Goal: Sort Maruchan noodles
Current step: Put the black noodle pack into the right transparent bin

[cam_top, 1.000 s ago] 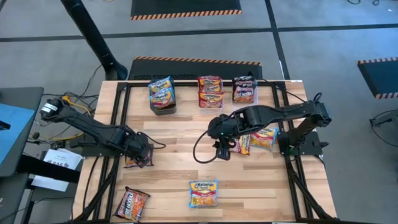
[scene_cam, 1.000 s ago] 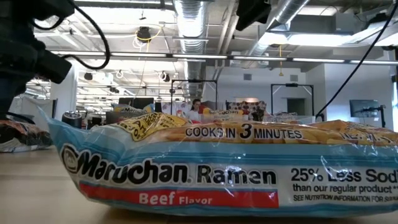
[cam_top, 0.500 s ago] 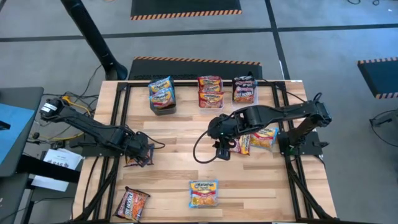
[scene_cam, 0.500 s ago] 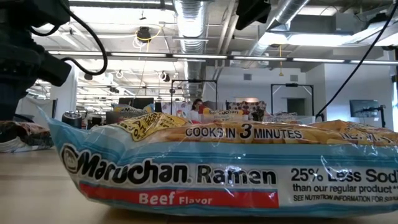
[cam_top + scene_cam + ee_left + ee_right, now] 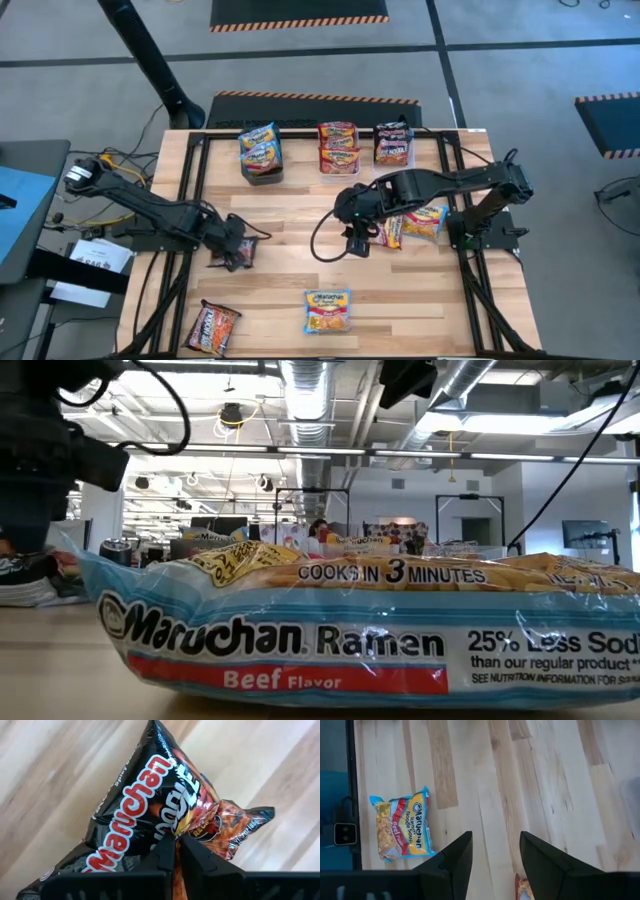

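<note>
I'm gripping the black Maruchan packet [image 5: 150, 810] in the left pincer [image 5: 237, 252], lower left of the tabletop [image 5: 290, 270]; lifting clear before carrying. Right pincer [image 5: 495, 855] is hovering released, mid-frame.

High cam straight down on table [image 5: 280, 280], low cam level, close behind blue packet [image 5: 350, 630], also in right wrist.

Dark jointed arms, black cables
</note>
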`<action>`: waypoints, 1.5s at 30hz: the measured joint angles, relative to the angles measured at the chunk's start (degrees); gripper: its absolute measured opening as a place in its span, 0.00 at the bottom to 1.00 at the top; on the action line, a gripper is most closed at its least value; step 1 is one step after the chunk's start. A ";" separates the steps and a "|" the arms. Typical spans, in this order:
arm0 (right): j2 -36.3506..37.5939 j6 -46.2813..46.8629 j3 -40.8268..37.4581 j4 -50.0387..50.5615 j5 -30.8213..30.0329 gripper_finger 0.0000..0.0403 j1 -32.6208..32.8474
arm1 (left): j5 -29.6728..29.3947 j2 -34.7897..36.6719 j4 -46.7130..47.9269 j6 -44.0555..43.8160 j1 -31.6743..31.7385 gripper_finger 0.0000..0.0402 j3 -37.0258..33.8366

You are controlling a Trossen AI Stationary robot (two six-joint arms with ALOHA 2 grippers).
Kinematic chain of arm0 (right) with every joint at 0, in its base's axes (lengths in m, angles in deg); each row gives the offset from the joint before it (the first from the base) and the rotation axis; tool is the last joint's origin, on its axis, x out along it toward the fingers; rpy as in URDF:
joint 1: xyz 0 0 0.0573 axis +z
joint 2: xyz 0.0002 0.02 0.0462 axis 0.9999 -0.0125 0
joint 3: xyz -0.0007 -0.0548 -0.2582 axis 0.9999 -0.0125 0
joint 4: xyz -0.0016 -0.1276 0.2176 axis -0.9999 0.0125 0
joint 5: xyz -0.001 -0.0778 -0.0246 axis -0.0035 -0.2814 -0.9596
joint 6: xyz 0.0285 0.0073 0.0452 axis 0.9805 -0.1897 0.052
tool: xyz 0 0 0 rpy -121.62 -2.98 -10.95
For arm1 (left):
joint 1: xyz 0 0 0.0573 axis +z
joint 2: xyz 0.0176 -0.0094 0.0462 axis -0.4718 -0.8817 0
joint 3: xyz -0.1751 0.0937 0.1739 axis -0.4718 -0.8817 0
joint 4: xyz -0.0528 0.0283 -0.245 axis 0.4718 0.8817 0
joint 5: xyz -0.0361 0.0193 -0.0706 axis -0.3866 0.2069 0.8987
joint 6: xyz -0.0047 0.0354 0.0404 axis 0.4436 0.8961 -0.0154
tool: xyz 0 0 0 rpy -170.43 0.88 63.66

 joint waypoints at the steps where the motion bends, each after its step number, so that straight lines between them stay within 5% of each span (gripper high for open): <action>1: 0.02 0.02 0.00 0.02 0.35 0.47 -0.08 | -0.06 -0.03 -0.31 1.03 -0.02 0.00 0.55; 19: 0.57 1.10 0.00 -0.58 9.12 0.47 -4.99 | -4.69 -0.15 -8.76 11.94 -0.07 0.00 5.44; 30: 0.57 4.57 0.01 -7.33 21.85 0.47 -7.87 | -6.53 -0.09 -17.19 17.96 -0.07 0.00 5.53; 45: 0.52 15.02 0.02 -15.93 22.37 0.56 -8.36 | -11.55 -0.04 -27.70 28.24 -0.07 0.00 5.59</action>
